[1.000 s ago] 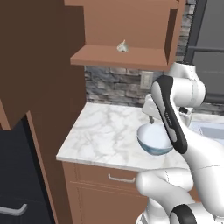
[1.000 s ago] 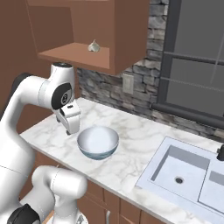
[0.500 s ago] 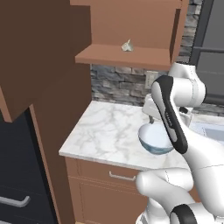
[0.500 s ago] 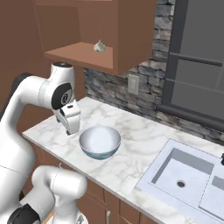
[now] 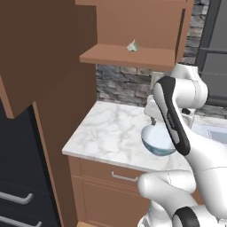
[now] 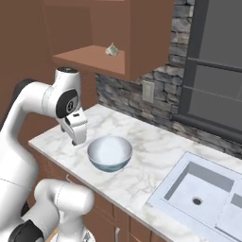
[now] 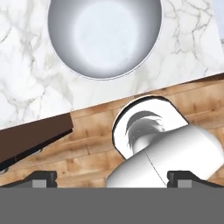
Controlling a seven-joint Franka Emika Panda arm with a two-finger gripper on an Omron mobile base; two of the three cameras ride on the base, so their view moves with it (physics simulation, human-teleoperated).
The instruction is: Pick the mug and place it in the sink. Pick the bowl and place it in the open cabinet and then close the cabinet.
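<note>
Repositioning alongside the counter, the base turned slightly left while the gripper (image 6: 76,137), jaws spread wide and empty, hung just beside the bowl, ready for pickup.

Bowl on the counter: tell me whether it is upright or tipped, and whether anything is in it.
Upright and empty. The bowl sits rim-up on the marble counter, and the hand view shows a bare whitish inside.

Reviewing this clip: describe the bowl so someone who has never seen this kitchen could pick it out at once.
Find the white marble counter under the open brown wall cabinet, left of the pale sink. The bowl sits upright on it near the front edge: round, blue-grey, whitish inside. The small pale lump on the cabinet shelf is far smaller.
</note>
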